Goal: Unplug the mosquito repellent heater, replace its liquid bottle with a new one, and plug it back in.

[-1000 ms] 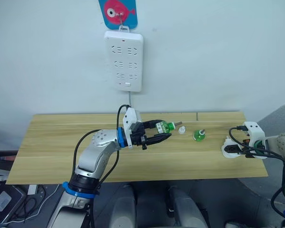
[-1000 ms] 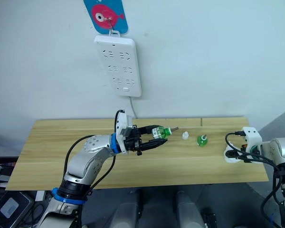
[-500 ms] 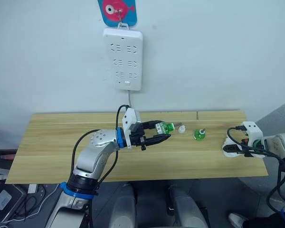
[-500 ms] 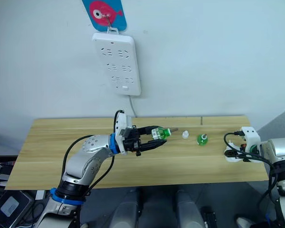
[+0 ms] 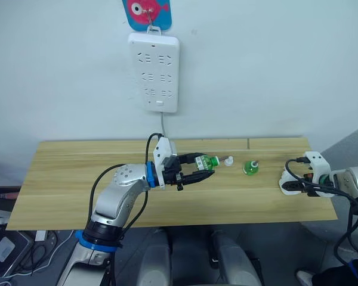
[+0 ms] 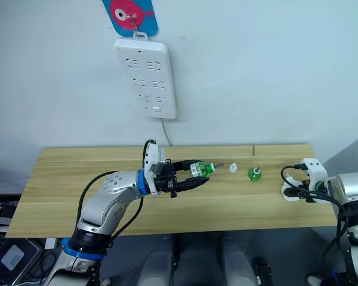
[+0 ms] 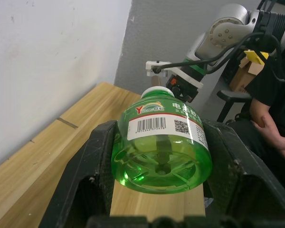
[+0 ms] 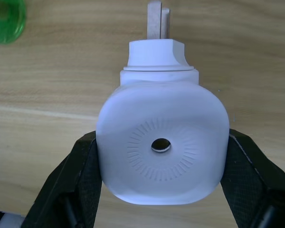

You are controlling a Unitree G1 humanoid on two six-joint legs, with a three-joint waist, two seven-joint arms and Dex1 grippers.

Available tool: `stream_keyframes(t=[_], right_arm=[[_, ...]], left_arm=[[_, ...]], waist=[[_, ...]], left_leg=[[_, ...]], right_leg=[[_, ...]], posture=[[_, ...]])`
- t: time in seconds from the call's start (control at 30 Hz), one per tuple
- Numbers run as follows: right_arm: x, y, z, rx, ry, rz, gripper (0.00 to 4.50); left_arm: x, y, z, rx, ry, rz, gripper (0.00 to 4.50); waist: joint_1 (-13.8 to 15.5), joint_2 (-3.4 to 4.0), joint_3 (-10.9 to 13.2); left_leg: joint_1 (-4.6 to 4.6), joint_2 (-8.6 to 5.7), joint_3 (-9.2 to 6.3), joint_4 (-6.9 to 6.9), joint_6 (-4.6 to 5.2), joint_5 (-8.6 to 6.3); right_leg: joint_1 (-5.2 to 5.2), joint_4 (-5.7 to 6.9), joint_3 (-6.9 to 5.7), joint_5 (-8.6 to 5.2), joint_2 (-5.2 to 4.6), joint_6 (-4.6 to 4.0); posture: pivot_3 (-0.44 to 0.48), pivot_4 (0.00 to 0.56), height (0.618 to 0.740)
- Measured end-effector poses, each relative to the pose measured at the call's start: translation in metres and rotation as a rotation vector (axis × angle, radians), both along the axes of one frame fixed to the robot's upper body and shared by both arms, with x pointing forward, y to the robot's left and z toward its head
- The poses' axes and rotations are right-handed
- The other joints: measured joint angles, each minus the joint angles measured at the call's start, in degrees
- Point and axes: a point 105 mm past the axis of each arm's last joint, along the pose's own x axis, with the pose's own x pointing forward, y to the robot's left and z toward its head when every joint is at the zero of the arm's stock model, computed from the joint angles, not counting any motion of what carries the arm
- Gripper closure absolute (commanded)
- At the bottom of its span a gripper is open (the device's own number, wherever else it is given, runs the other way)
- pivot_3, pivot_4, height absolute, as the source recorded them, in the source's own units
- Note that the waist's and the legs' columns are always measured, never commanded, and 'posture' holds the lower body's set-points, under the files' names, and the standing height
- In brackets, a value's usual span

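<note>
The heater (image 8: pixel 161 145) is sitting in the right pincer (image 5: pixel 303 185) at the right end of the table (image 5: pixel 65 179), its two black fingers pinching the rounded white body from both sides, vent hole facing the wrist camera and prongs pointing away over the wood. It is looking light, rigid and smooth, so it is likely to slip or twist if squeezed off-centre; the flat-ish flanks where the fingers are now pressing are the safest hold, leaving the socket end free.

The new bottle (image 7: pixel 162 149) is being held by the left pincer (image 5: pixel 198 174) near the table's middle, jaws pressing on the clear green body with the neck aimed toward the heater. Thin plastic with liquid inside, it is probably a little heavier than the heater and would dent under hard pressure; holding the wide base keeps the threaded neck clear.

A second green bottle (image 5: pixel 249 168) and a small white cap (image 5: pixel 228 161) are lying between the two pincers. The power strip (image 5: pixel 153 72) is hanging on the wall above.
</note>
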Motion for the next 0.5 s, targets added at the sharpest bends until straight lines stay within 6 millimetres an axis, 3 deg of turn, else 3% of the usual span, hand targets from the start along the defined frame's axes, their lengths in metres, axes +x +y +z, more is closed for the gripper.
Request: stream_keyframes(t=[0.03,0.1,0.23,0.3,0.37,0.5], right_arm=[[-0.003,0.001,0.005,0.016,-0.001,0.011,1.51],[-0.015,0.003,0.038,0.153,-0.020,0.041,1.51],[-0.040,0.046,0.128,0.577,-0.119,0.234,1.51],[-0.052,0.062,0.158,0.699,-0.175,0.342,1.51],[-0.059,0.074,0.170,0.775,-0.191,0.412,1.51],[-0.070,0.093,0.177,0.845,-0.180,0.478,1.51]], left_arm=[[-0.002,-0.001,0.000,-0.004,0.007,-0.010,2.22],[-0.010,-0.001,-0.003,-0.029,0.093,-0.063,2.22],[-0.021,-0.007,0.001,-0.089,0.250,-0.158,2.22],[-0.024,-0.014,0.009,-0.135,0.319,-0.215,2.22],[-0.026,-0.020,0.019,-0.169,0.354,-0.265,2.22],[-0.023,-0.029,0.036,-0.209,0.365,-0.314,2.22]], waist=[[0.00,0.02,0.01],[0.00,0.28,0.14],[-0.10,0.29,0.17],[-0.04,0.22,0.21],[-0.08,0.16,0.23],[-0.08,0.16,0.23]], left_leg=[[-0.02,0.00,0.01,-0.03,0.00,0.00],[-0.10,-0.05,0.02,-0.07,0.00,-0.01],[-0.08,0.03,-0.10,-0.07,0.00,-0.01],[-0.07,0.02,-0.17,-0.05,0.00,-0.01],[-0.09,-0.02,-0.12,0.00,0.00,-0.01],[-0.18,-0.18,-0.02,0.03,0.00,-0.01]], right_leg=[[-0.03,-0.01,0.00,-0.01,-0.01,0.02],[-0.10,-0.01,-0.01,-0.06,-0.06,0.10],[-0.06,-0.01,-0.11,-0.06,0.01,0.10],[-0.01,-0.03,-0.17,-0.07,0.02,0.09],[0.00,-0.03,-0.12,-0.07,0.00,0.09],[-0.02,-0.12,-0.02,-0.05,-0.13,0.14]], posture=[[0.219,0.322,0.740],[0.208,0.316,0.740],[0.208,0.316,0.740],[0.176,0.300,0.740],[0.166,0.296,0.740],[0.160,0.291,0.740]])
